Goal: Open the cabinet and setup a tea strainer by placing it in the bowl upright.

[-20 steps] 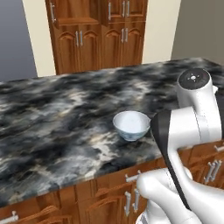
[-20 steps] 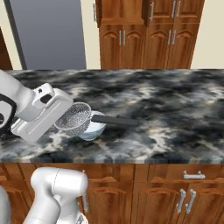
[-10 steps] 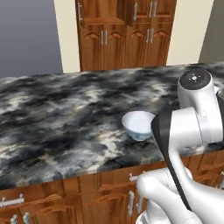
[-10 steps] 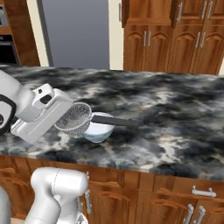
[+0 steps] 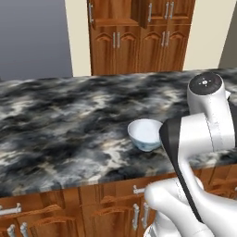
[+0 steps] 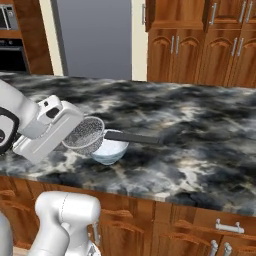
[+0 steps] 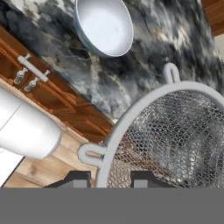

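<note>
Gripper (image 6: 75, 134) clenched on tea strainer (image 6: 86, 133), hovering above bowl (image 6: 109, 151) at its 9 o'clock; centre basket over bowl, keep rim level, then lower.

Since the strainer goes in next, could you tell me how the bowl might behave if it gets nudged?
The bowl looks glossy and small-footed on the polished counter, so it would probably slide or rock easily. It seems light and empty, and likely brittle if knocked off the nearby edge.

I find no readable text, label, brand, number or sign on anything around me: nothing on the cabinet (image 5: 139, 37) doors, the bowl (image 6: 109, 151), or the tea strainer (image 6: 86, 134) in my jaws.
</note>
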